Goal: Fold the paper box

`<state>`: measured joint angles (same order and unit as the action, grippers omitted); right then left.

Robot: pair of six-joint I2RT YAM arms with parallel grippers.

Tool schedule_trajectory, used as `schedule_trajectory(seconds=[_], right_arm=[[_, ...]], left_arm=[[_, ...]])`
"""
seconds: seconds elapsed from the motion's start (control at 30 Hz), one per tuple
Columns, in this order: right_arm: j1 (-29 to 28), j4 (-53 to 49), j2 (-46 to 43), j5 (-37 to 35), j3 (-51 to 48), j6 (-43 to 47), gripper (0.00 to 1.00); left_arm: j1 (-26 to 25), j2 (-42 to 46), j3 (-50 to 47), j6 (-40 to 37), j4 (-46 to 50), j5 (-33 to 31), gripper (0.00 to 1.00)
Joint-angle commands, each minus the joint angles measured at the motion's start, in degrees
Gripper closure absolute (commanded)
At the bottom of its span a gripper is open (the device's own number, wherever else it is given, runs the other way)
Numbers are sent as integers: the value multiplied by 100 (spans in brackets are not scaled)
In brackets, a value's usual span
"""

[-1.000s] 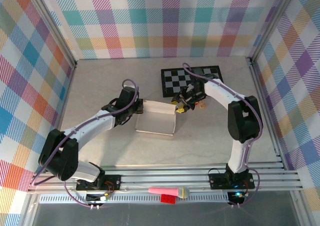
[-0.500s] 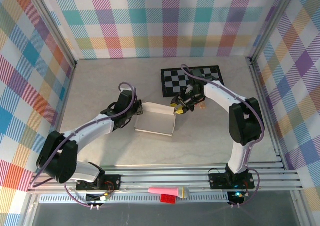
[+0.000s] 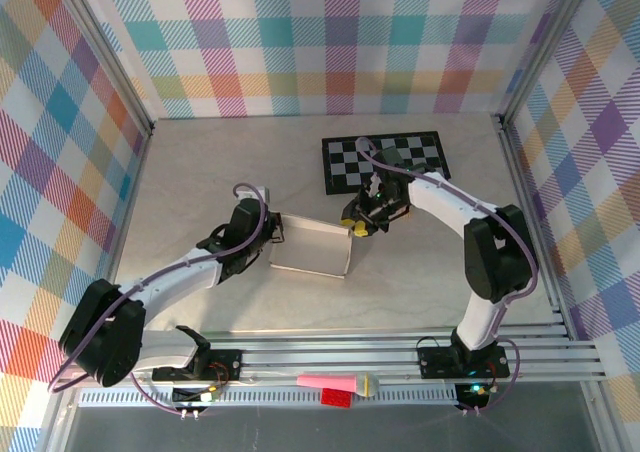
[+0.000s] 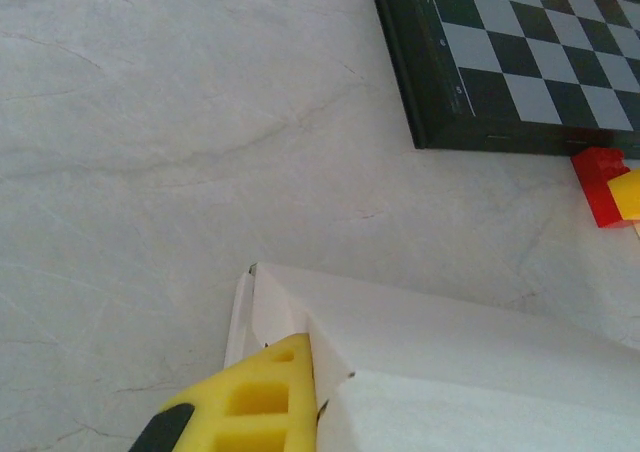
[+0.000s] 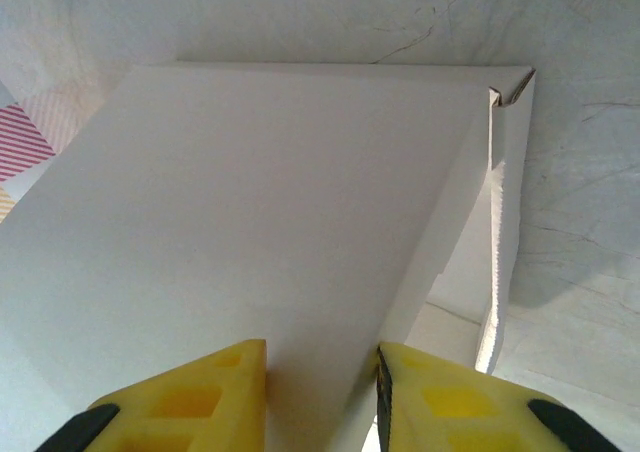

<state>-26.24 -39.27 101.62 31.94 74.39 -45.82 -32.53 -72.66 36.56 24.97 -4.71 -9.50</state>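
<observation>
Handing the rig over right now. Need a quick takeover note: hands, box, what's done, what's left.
Left hand: shut, at the left end of the paper box. Whether it pinches cardboard is unclear.
Right hand: part open, one finger on either side of the box's right end wall.
Box: lies nearer the arms than the checkerboard mat, not touching it.
Done: the far wall and right end wall stand up, so it reads as an open tray.
Left: probably finishing the end walls and closing the top.
</observation>
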Motion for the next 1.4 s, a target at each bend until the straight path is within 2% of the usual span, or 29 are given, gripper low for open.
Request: schedule_trajectory(seconds=[0.0, 0.43, 0.67, 1.13, 1.17, 1.37], right_arm=[[-81, 275, -166, -264, -215, 277, 68], [-268, 359, -178, -442, -434, 300, 69], [-357, 271, -219, -634, -494, 464, 69], [-569, 358, -236, -961, -794, 501, 70], [-577, 360, -239, -999, -803, 485, 70], [-584, 310, -247, -1108, -751, 460, 70]], left_arm=[[-147, 138, -281, 373, 391, 442, 98], [-225, 367, -650, 713, 537, 647, 93], [-287, 509, -753, 822, 752, 560, 91], [-332, 1203, -889, 1264, 1944, 587, 53], [-333, 1306, -882, 1311, 2010, 612, 48], [-347, 2005, -576, 1763, 3266, 721, 45]])
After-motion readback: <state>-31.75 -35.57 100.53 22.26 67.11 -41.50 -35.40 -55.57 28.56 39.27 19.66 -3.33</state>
